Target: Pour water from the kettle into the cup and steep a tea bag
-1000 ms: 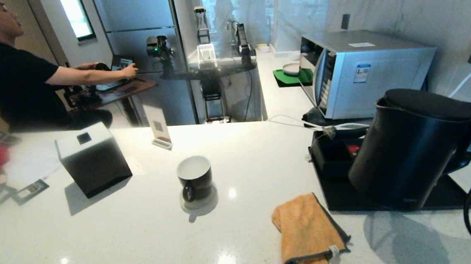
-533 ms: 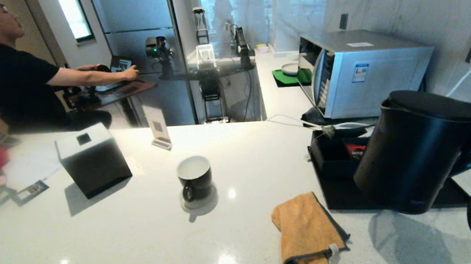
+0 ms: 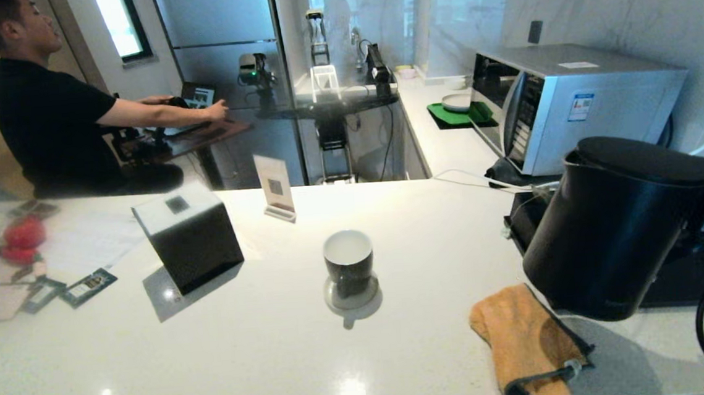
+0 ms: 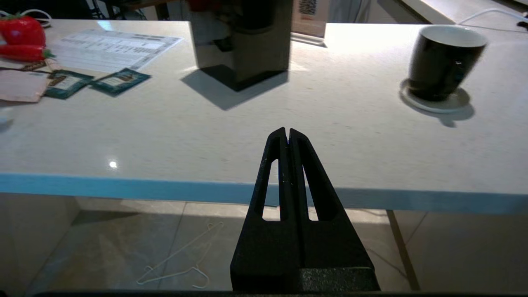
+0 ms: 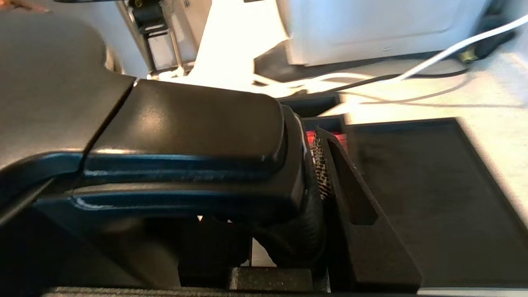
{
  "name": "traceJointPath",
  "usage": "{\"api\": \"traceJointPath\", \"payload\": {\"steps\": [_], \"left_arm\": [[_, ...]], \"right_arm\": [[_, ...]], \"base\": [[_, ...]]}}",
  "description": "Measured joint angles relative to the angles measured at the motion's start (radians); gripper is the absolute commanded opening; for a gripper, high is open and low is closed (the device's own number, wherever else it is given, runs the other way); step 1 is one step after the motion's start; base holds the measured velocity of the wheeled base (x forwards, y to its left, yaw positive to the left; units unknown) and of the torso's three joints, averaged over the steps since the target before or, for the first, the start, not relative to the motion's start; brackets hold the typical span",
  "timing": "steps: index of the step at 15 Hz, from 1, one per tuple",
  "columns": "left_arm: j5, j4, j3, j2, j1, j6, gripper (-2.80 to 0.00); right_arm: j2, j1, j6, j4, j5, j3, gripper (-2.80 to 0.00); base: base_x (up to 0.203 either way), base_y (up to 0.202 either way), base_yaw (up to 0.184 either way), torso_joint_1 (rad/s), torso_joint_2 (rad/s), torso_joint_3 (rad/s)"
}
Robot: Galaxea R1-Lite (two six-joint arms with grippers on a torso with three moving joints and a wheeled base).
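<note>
Kettle handle clamped inside right hand, off the tray

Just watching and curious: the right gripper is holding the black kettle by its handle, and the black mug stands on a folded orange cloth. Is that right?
Not quite. In the head view the black mug stands on a round grey coaster, not on the orange cloth, which lies apart near the kettle. The right gripper does hold the kettle's handle, as the right wrist view shows.

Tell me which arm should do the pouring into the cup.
Right. The right gripper is already clamped on the kettle handle, holding it upright above the counter, spout toward the cup. The left gripper is shut and empty, off the counter's near edge.
</note>
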Motion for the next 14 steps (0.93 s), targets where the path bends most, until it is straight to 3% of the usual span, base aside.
{"api": "traceJointPath", "payload": {"steps": [8,14], "left_arm": [[0.0,0.0,0.0,0.0,0.0,0.0,-2.8],[0.0,0.001,0.0,0.0,0.0,0.001,-2.8]], "right_arm": [[0.0,0.0,-0.001,-0.001,0.0,0.001,-2.8],[0.002,0.0,-0.003,0.003,-0.002,-0.01,-2.8]], "base": [[0.0,0.19,-0.001,0.002,0.0,0.002],[0.0,0.017,-0.001,0.0,0.0,0.0]]}}
